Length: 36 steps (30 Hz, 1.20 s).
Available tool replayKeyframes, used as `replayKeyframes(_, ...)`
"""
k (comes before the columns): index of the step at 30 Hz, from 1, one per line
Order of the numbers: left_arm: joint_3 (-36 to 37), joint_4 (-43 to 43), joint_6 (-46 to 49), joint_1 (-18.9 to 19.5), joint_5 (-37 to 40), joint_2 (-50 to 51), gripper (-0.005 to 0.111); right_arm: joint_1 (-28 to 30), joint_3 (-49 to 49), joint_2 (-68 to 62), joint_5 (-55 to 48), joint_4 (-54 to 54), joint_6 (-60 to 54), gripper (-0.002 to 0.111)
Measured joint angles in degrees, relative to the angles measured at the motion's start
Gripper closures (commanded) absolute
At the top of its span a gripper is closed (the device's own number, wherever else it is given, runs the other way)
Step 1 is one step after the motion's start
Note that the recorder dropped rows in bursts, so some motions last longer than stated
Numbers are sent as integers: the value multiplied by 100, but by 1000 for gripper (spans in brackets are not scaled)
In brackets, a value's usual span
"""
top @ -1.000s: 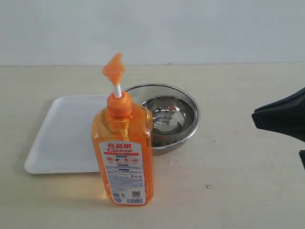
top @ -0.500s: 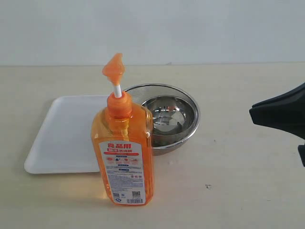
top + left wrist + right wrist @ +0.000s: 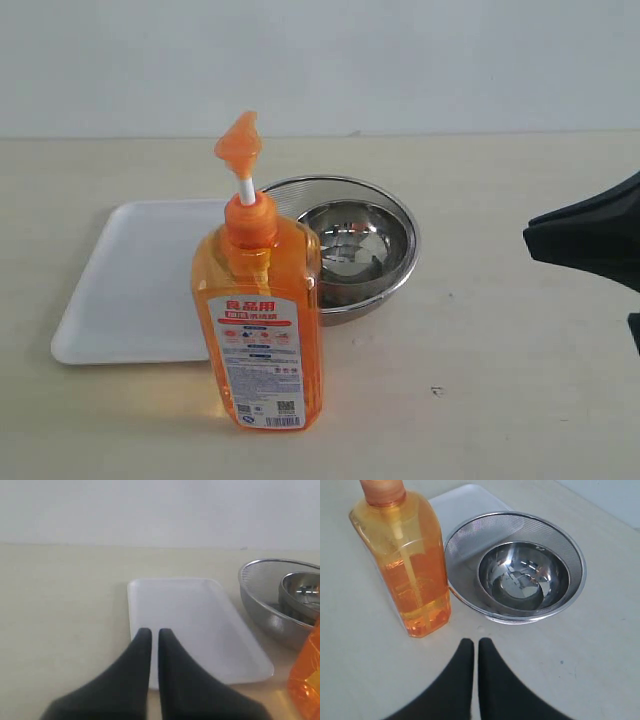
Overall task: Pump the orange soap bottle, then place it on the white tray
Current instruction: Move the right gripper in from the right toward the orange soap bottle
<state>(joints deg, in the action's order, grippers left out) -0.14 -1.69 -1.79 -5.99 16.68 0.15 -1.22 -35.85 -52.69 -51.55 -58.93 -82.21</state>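
Orange soap bottle (image 3: 262, 330) stands upright on the bench (image 3: 500, 400), long axis vertical, printed label facing the exterior camera, pump head raised on its white stem; body is translucent rectangular plastic with liquid visible inside; it sits off the white tray (image 3: 130, 290) (flat, rounded corners, low rim), just beside a steel mesh bowl (image 3: 400, 212) nesting a polished steel bowl (image 3: 355, 240); left fingers (image 3: 135, 660) and right fingers (image 3: 460, 675) nearly together, holding nothing.

Pale beige table (image 3: 500, 400), an orange soap bottle (image 3: 262, 330) stood upright on it nearest the camera, a flat white tray (image 3: 130, 290) lay just behind it, a steel mesh bowl (image 3: 390, 290) sat beside the tray's right end, a small dark speck (image 3: 437, 391) marked the surface.
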Motion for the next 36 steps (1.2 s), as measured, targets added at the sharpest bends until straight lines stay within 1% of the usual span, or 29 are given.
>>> replayKeyframes(11,0,0,0,0,-1124,0,102,0,0,0,0,-18,-34,108)
replayKeyframes(21,0,0,-11,0,-1668,0,102,0,0,0,-11,-61,-168,108)
replayKeyframes(24,0,0,-306,0,-1812,0,102,0,0,0,-11,-91,-199,108)
replayKeyframes(30,0,0,-1500,0,-2098,0,102,0,0,-344,-228,-180,-318,108)
replayKeyframes(36,0,0,-1906,0,-2174,0,102,0,-229,-917,-394,-363,-459,108)
